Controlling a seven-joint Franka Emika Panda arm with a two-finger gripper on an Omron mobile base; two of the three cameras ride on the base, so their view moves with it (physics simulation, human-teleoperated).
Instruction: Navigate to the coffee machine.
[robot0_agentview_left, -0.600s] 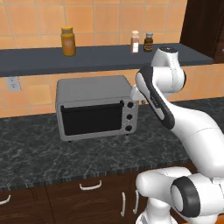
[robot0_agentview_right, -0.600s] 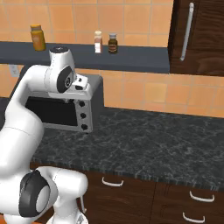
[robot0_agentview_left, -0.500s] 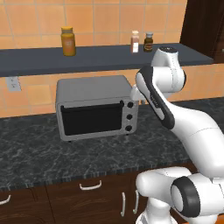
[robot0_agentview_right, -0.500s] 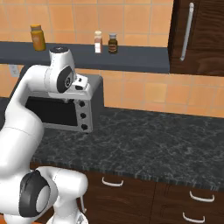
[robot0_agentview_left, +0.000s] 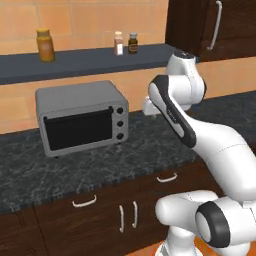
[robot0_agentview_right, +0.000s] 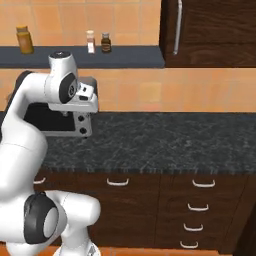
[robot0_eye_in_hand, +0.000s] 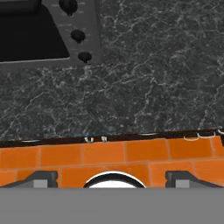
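A: Claw (robot0_eye_in_hand: 112, 178)? Fingers apart, nothing held, over the dark stone desk (robot0_eye_in_hand: 144, 83).
B: Coffee machine? Can't locate it; grey toaster oven (robot0_agentview_left: 82, 117) on desk, three jars on the shelf (robot0_agentview_left: 90, 59).

The white arm folds up and back, its end effector (robot0_eye_in_hand: 112, 180) pointing downward, fingers spread apart.

In the right base view the white arm (robot0_agentview_right: 60, 95) covers most of the toaster oven (robot0_agentview_right: 84, 125), leaving its knob strip at the arm's 4 o'clock; the hand view crops the oven (robot0_eye_in_hand: 48, 30) at 11 o'clock; the shelf jars' (robot0_agentview_left: 118, 43) labels are too small to read
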